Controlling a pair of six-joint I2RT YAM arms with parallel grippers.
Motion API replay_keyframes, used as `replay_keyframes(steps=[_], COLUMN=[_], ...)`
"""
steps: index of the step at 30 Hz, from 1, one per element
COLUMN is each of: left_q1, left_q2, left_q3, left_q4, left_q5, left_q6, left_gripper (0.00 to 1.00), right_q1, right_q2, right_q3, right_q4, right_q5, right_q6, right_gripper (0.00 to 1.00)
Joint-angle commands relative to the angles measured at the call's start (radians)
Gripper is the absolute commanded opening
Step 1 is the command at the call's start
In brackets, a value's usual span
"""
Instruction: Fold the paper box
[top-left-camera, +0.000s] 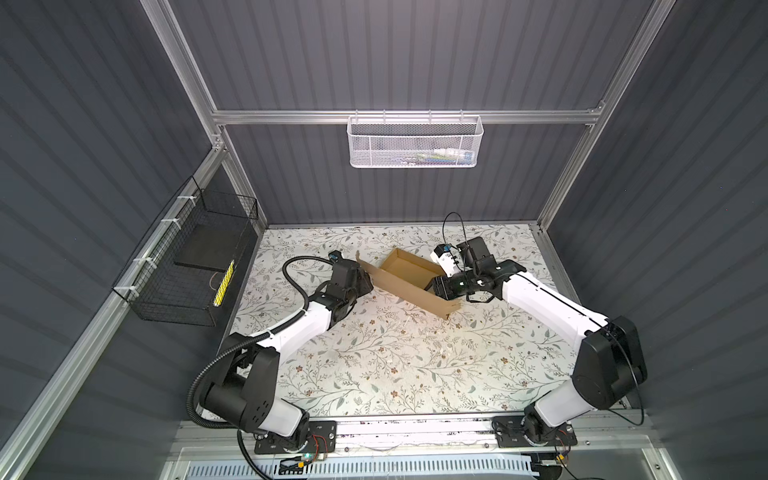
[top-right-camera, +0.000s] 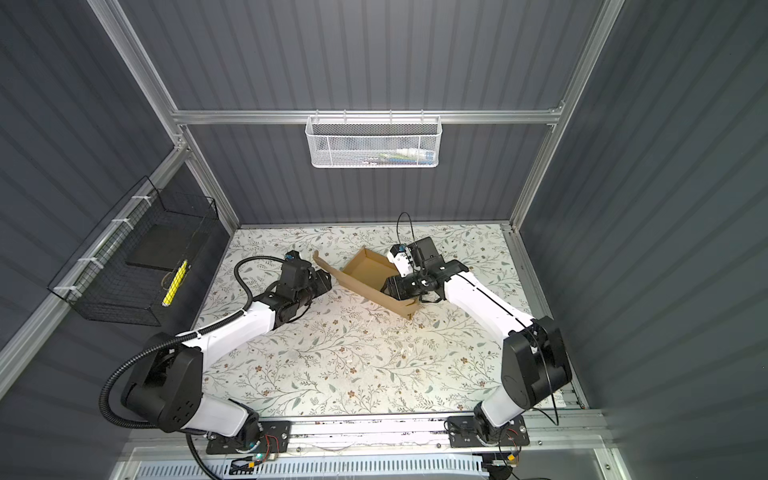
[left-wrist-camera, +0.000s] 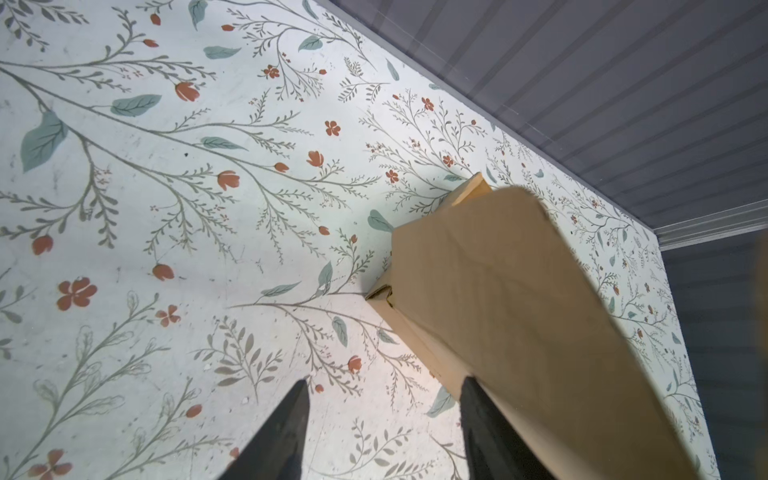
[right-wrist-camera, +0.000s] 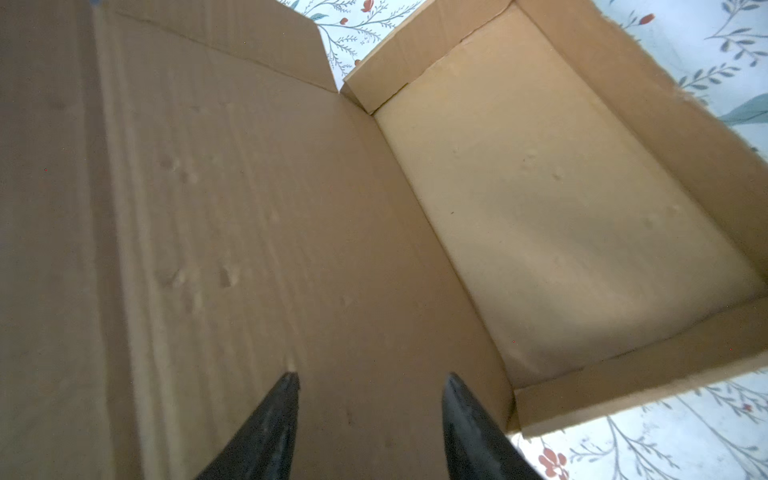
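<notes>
Two top views: paper box (top-left-camera: 409, 270) sat mid-desk (top-left-camera: 374, 365) toward the far edge; brown shallow tray formed, lid raised.
Left wrist: left gripper (left-wrist-camera: 384, 380) spread, empty, one finger beside lid's outer face; an even push would likely close it.
Right wrist: right gripper (right-wrist-camera: 372, 376) spread, empty, over lid's dented inner face; should withdraw first.

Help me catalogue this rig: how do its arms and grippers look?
The left arm and right arm have white links, black joints. A ribbed black hose follows the left; a thin black cable loops above the right. Gripper fingers are black, tapering.
</notes>
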Motion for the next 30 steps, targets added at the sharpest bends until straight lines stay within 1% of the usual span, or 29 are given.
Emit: replay_keyframes(steps=[1,11,18,24,30], left_q1=[0.014,0.044,0.060,0.064,0.064], left_q2=[0.018,0.095,0.145,0.123,0.058], left_q3=[0.053,0.163,0.211,0.186,0.118], left_q4=[0.015,0.014,0.027,0.027,0.028], left_q5=[0.008,0.048,0.109,0.162,0.211], left_q6=[0.034,0.059,0.058,0.057,0.041], left_gripper=[0.59,0.59,0.57,0.57,0.57], right_q1=[0.018,0.067,0.080,0.073,0.037], right_q2=[-0.016,0.003,-0.006,-0.038,-0.089], right_q3=[-0.016,0.012,0.017,-0.011,-0.068], right_q4=[0.009,0.048,0.087,0.107,0.157], right_q5=[-0.021,-0.029,-0.011,0.057,0.077], right_q6=[0.017,0.053,0.086,0.096,0.122], right_gripper=[0.56,0.56,0.56,0.56,0.56])
